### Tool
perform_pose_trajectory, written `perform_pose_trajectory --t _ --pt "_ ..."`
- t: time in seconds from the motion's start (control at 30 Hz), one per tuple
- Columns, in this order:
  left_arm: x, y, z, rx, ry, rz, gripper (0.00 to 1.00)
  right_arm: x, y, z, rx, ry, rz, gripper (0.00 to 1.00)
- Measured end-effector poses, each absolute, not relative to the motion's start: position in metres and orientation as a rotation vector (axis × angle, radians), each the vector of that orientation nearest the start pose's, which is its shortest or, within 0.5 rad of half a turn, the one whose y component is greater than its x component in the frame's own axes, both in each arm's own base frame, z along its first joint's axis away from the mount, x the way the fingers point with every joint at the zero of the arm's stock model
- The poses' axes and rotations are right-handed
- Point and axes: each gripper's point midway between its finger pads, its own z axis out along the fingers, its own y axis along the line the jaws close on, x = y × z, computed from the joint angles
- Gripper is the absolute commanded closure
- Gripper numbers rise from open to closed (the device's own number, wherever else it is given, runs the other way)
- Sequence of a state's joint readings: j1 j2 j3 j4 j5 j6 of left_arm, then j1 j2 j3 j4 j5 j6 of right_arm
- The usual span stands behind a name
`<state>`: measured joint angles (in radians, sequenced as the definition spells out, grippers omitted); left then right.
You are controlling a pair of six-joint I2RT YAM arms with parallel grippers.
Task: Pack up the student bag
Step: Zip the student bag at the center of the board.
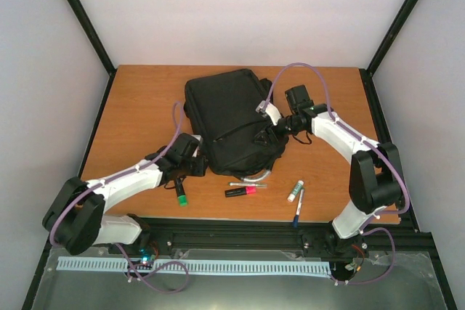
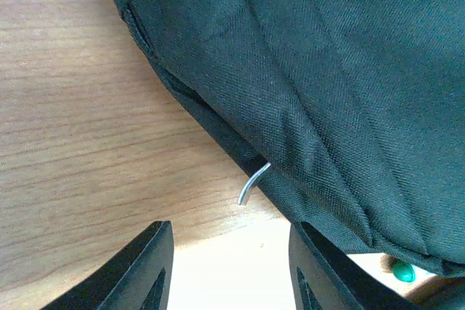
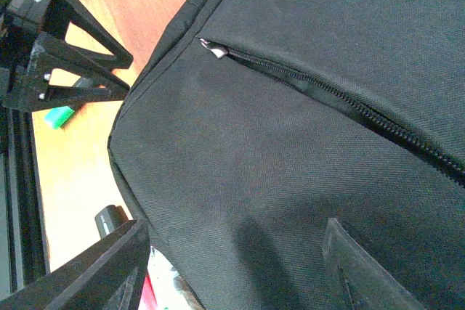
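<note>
The student bag (image 1: 229,117) is a large black fabric backpack lying flat in the middle of the table, with a grey loop handle (image 1: 259,175) at its near end. My left gripper (image 1: 195,157) is open and empty at the bag's near left edge. In the left wrist view the bag (image 2: 327,70) fills the upper right, a grey curved piece (image 2: 251,184) sticks out from under its edge, and the gripper (image 2: 231,266) hangs over bare table. My right gripper (image 1: 263,136) is open over the bag's near right part. In the right wrist view it (image 3: 232,266) is above the fabric (image 3: 290,165), near a closed zip (image 3: 327,96).
Near the bag's front end lie a green marker (image 1: 180,195), a black and red marker (image 1: 241,191), a thin pen (image 1: 247,184), a white glue stick with a green label (image 1: 294,191) and a blue pen (image 1: 298,208). A black frame rail (image 1: 240,230) runs along the near edge.
</note>
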<state>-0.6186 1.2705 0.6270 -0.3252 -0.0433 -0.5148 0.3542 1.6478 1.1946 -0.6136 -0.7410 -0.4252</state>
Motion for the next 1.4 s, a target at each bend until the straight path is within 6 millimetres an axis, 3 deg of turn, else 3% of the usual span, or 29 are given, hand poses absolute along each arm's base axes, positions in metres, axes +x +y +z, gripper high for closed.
perform_pose_trajectory --t 0.43,0.6,0.73,0.93,1.17,1.4 --pt "0.265 -0.191 0.045 0.196 2.606 -0.424 0.70 0.320 0.242 0.147 -1.164 2.191 0.936 0.33" --pt "0.266 -0.194 0.041 0.212 2.615 -0.423 0.82 0.319 0.242 0.145 -1.164 2.202 0.941 0.33" --pt "0.268 -0.195 0.042 0.229 2.604 -0.425 0.98 0.318 0.241 0.144 -1.163 2.209 0.943 0.33" --pt "0.267 -0.196 0.046 0.231 2.596 -0.436 0.99 0.319 0.241 0.138 -1.156 2.232 0.943 0.34" --pt "0.261 -0.197 0.051 0.227 2.599 -0.456 0.99 0.327 0.240 0.107 -1.102 2.343 0.947 0.36" --pt "0.238 -0.220 0.040 0.353 2.648 -0.449 0.99 0.335 0.241 0.103 -1.066 2.370 0.942 0.37"
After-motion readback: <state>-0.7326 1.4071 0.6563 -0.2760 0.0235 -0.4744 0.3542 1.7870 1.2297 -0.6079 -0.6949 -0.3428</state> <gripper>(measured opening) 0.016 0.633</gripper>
